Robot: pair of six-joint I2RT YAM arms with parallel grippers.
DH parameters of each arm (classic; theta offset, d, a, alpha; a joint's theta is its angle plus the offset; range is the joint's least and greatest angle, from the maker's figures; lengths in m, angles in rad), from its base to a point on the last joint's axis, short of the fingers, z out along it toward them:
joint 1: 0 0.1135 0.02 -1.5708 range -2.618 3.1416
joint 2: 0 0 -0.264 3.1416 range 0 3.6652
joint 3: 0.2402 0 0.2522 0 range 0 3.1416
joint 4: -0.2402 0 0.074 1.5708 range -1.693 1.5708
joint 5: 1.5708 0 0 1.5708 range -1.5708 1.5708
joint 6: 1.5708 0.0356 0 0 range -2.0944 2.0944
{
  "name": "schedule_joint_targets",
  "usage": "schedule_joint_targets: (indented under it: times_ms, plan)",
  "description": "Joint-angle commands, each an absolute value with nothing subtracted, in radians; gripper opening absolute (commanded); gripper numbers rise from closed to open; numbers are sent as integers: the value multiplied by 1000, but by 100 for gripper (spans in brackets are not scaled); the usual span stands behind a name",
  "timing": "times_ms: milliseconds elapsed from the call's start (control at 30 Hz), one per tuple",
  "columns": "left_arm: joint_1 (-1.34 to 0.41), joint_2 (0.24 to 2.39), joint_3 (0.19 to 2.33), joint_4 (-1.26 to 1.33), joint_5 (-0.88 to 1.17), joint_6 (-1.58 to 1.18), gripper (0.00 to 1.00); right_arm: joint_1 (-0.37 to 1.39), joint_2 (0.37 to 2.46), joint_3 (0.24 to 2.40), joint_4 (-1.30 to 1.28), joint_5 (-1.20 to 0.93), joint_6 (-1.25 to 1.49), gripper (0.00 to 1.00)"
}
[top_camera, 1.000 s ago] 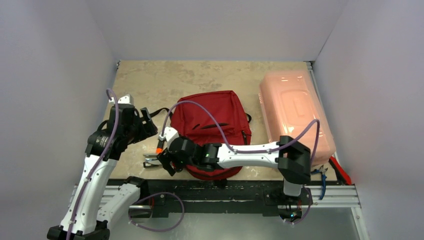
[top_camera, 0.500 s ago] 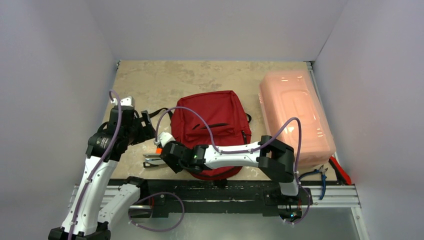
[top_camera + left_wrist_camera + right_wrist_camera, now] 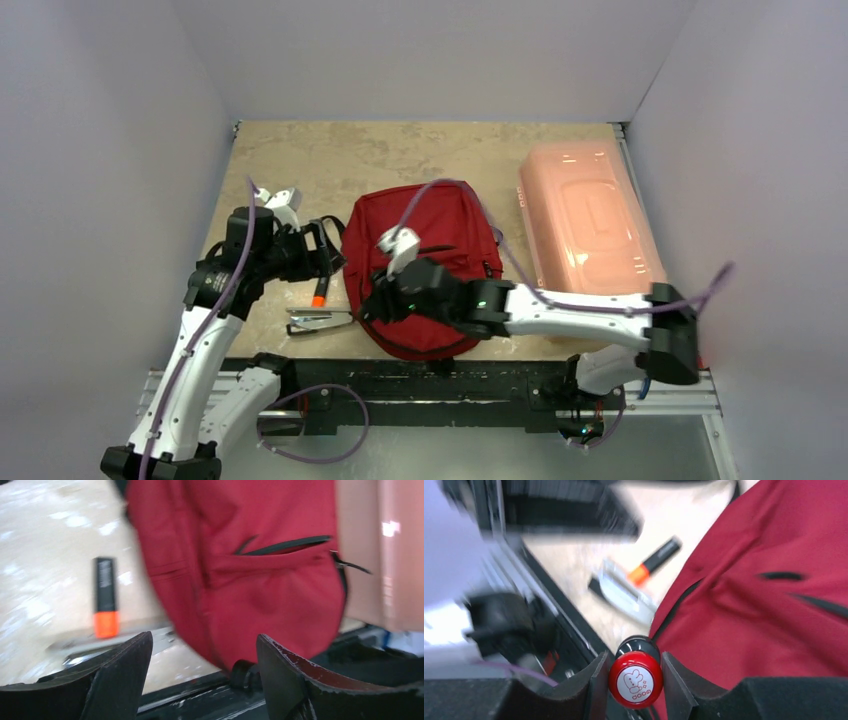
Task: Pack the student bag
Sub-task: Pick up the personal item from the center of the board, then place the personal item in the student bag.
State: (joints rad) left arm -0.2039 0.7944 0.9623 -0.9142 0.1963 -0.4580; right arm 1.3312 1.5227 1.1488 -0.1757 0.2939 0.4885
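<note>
The dark red student bag (image 3: 425,255) lies flat mid-table, its front pocket zip partly open (image 3: 285,546). It fills the left wrist view (image 3: 260,585) and shows in the right wrist view (image 3: 774,605). My right gripper (image 3: 373,303) hangs over the bag's near-left edge. It is shut (image 3: 635,666) on a black stamp with a red cap marked with a bunny drawing. My left gripper (image 3: 325,255) is open and empty (image 3: 202,645) just left of the bag, by its black strap.
A black-and-orange marker (image 3: 320,291) (image 3: 106,597) (image 3: 654,560) and a grey stapler (image 3: 318,320) (image 3: 624,592) lie left of the bag near the front edge. A pale pink plastic box (image 3: 590,225) stands to the right. Walls enclose the table.
My right gripper has lifted the stamp from the table left of the bag and swung right over the bag's near-left edge. My left gripper has moved right, toward the bag.
</note>
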Motion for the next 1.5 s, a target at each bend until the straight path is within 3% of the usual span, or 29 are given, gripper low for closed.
schedule_joint_targets:
  times_ms: [0,167,400,800,1000,1233,1333,1400,1467]
  plan:
    - [-241,855,916,-565,524,-468,74,1178,1241,953,-3,320,700,0]
    - [-504,1132,1133,-580,337,-319,74,1085,1053,876,-148,465,787,0]
    - [-788,1448,1356,-672,-3,117,78,1044,871,804,-337,642,897,0]
    - [-827,1693,1427,-597,-122,198,69,1042,608,696,-460,696,963,0]
    - [-827,1712,1422,-570,-162,179,54,1043,637,684,-419,659,967,0]
    - [-827,1707,1404,-530,-243,172,20,1039,789,663,-183,534,981,0]
    - [-827,1679,1399,-518,-237,172,17,1009,875,678,-103,475,1009,0]
    - [-827,1666,1398,-519,-258,165,2,965,921,679,-64,436,1044,0]
    - [-827,1637,1393,-516,-267,150,0,921,938,634,47,401,1061,0]
